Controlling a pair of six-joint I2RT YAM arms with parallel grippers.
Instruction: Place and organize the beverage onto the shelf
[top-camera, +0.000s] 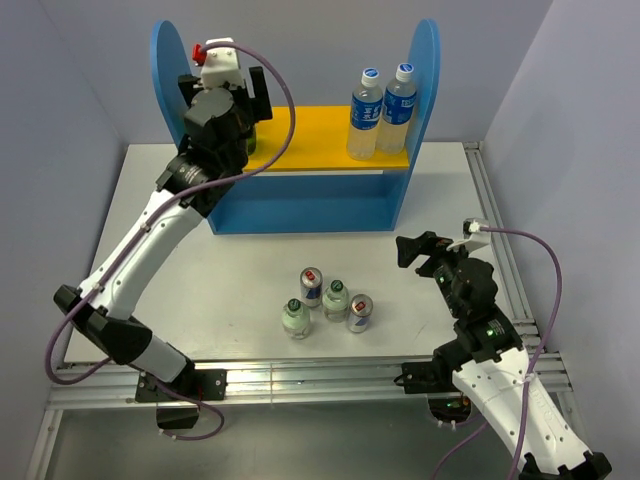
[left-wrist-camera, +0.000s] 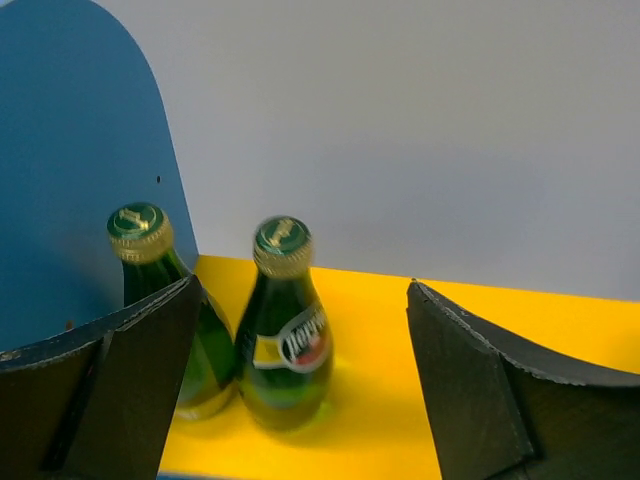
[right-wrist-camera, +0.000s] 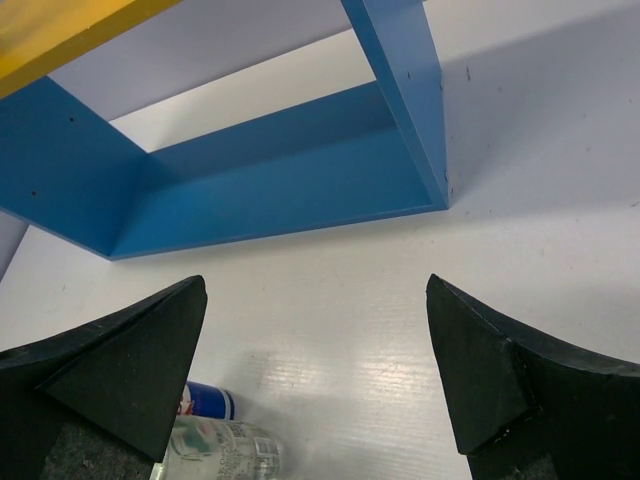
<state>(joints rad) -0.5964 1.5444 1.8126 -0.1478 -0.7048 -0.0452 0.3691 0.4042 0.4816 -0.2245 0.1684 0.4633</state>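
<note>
Left fingers (left-wrist-camera: 120, 380) stand released either side of a green bottle (left-wrist-camera: 285, 345) upright on the shelf's (left-wrist-camera: 70, 150) yellow board (left-wrist-camera: 490, 335) (twin (left-wrist-camera: 143, 232) just beside). Placement seems done; next, withdraw without knocking it, then fetch drinks (top-camera: 327, 302) off the bench (top-camera: 200, 270). Right fingers (right-wrist-camera: 120, 360) gape, empty.

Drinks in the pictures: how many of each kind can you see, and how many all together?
Dark green glass bottles: 2
Tall clear bottles with blue caps: 2
Short clear bottles with green labels: 2
Cans: 2
Total: 8
</note>
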